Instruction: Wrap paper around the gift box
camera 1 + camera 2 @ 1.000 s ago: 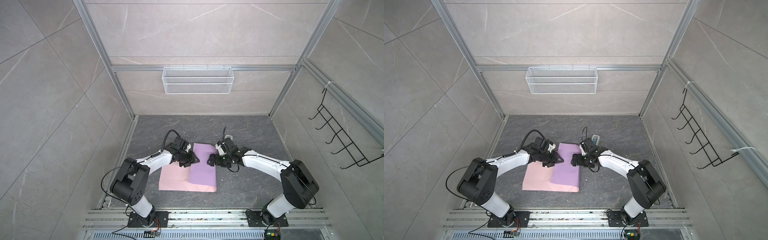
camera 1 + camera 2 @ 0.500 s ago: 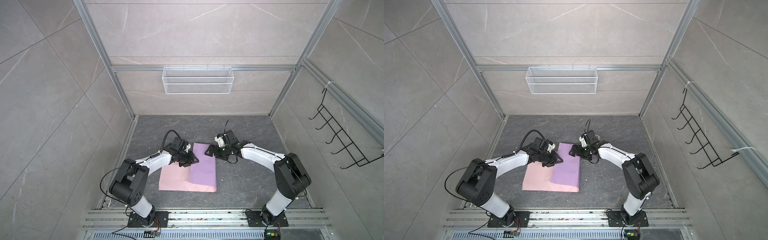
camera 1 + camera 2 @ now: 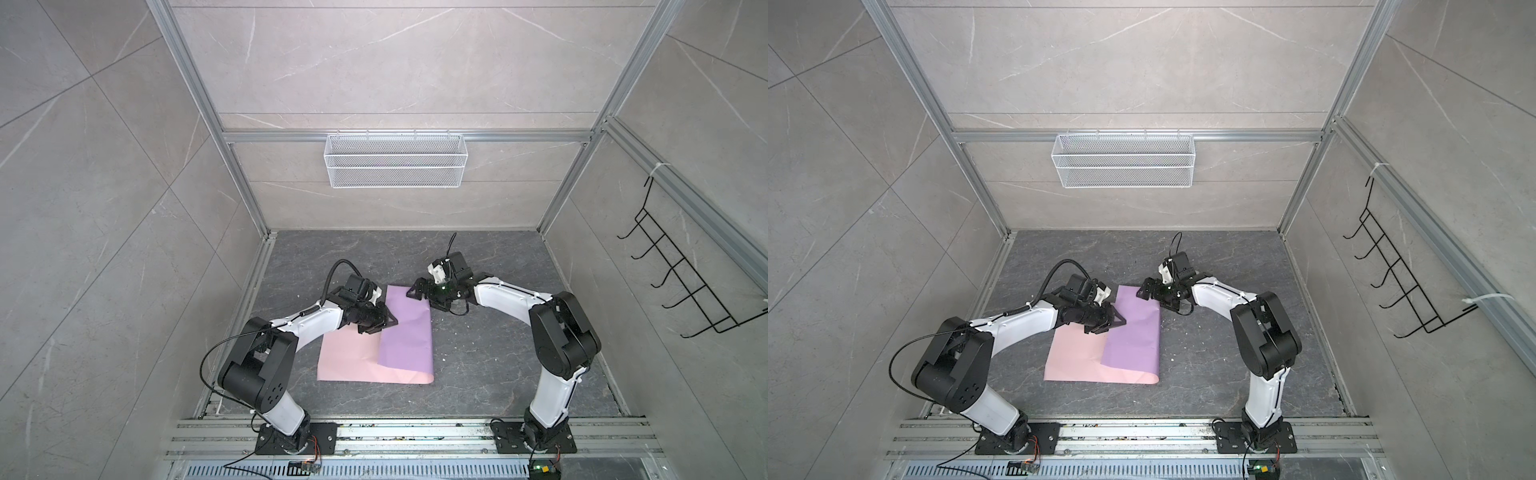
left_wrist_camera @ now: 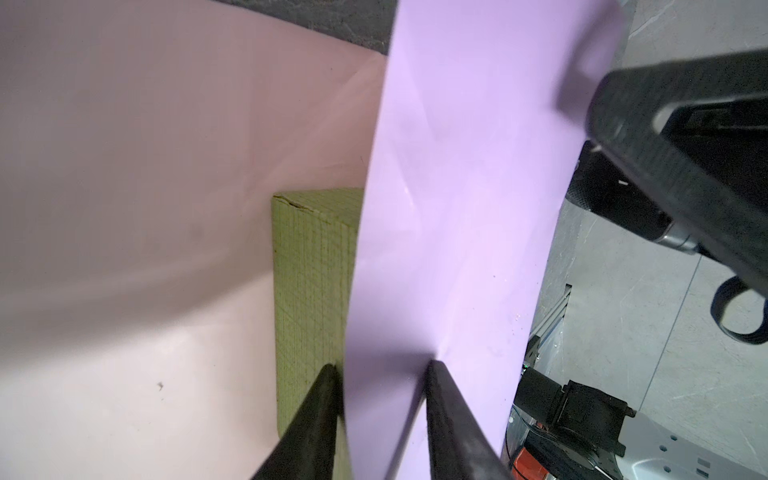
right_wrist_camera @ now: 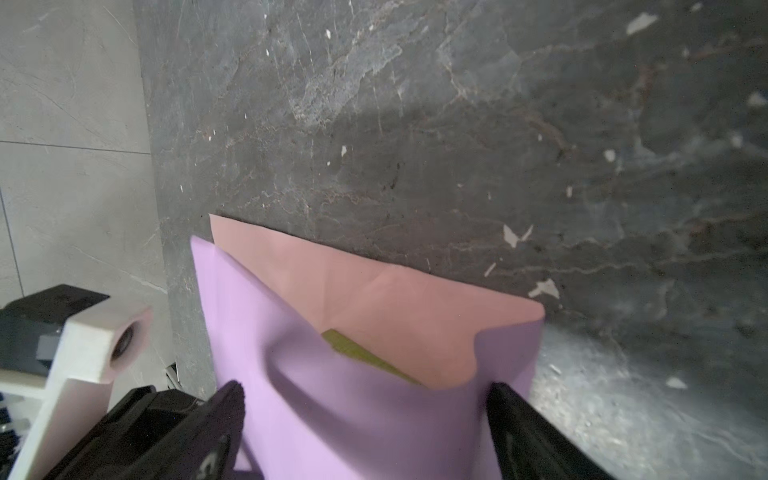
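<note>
Left claw [image 4: 380,368] stands narrow, a small gap between its jaws, astride the free long edge of the lilac flap. One finger is over the gift box and the other on top of the flap, and I see no pinch on the sheet. The gift box [image 4: 311,291] lies on the pink face of the paper [image 3: 407,332], mostly under that flap. Only a green strip shows beside the edge, and both top views hide it. Right claw [image 5: 365,386] is spread wide across the flap's far end, which bulges up off the box.

The step in hand looks like laying this flap flat over the box. To do it well, I judge, draw the free edge leftward, low and level, until the sheet lies taut on the lid. Then press along the box's edge — both ends together, or the flap skews.

The pink half on the left lies open in front of the left forearm, with room to pull. The fold at the near right corner is rolled, not creased. Right of it the surface [image 3: 490,353] is bare up to the right arm.
</note>
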{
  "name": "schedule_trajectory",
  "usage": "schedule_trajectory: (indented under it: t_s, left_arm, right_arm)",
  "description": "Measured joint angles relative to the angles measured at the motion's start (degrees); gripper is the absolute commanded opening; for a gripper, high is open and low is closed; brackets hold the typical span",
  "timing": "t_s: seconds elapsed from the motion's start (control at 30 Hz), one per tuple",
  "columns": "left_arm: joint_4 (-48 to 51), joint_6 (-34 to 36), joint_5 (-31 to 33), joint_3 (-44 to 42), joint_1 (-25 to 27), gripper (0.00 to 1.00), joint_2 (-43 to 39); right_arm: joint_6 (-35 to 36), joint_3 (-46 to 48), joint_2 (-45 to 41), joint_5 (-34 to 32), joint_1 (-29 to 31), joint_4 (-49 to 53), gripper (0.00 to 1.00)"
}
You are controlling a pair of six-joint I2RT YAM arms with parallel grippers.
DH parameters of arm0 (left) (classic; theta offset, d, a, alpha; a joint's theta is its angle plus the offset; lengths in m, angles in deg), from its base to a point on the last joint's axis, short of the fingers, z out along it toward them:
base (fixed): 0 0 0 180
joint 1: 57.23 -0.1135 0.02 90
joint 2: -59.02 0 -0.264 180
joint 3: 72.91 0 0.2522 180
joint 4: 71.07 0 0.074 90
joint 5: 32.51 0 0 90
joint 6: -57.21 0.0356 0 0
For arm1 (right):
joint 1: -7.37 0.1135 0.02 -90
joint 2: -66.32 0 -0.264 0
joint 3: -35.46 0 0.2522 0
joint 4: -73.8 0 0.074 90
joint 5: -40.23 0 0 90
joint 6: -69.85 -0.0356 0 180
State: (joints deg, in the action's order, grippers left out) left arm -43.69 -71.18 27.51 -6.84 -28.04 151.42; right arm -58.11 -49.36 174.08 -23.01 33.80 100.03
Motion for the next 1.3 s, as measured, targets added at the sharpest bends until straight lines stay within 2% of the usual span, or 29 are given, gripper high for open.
schedule_trajectory:
  t_s: [0.2, 0.33, 0.6, 0.77, 1.0, 1.2, 1.3]
  left_arm:
    - [0.02, 0.07, 0.0, 0.02, 0.0, 0.33, 0.0]
    - [0.02, 0.04, -0.04, 0.02, 0.0, 0.33, -0.02]
    - [-0.24, -0.15, 0.04, -0.22, 0.0, 0.33, -0.35]
    - [-0.72, -0.59, 0.31, -0.61, 0.0, 0.33, -0.66]
    - [-1.57, -0.9, 0.35, -1.2, 0.02, 0.33, -0.96]
    - [-2.14, -1.31, 0.37, -1.62, 0.02, 0.33, -1.2]
    - [-2.4, -1.49, 0.63, -1.88, 0.04, 0.37, -1.4]
  right_arm:
    - [0.26, -1.7, 1.31, 0.22, -1.64, -0.13, 0.92]
    - [1.79, -1.07, -0.11, -2.1, -2.97, 1.29, 0.92]
    - [2.29, 12.31, -15.72, -3.67, -1.68, 2.86, 0.92]
    - [1.07, 19.23, -20.79, -4.02, 1.49, 3.17, 0.89]
    - [-1.03, 21.2, -21.07, -4.48, 6.69, 2.89, 0.86]
    - [-1.36, 21.07, -18.93, -5.05, 7.37, 2.47, 0.84]
    - [-1.29, 20.61, -17.42, -4.94, 7.41, 2.36, 0.83]
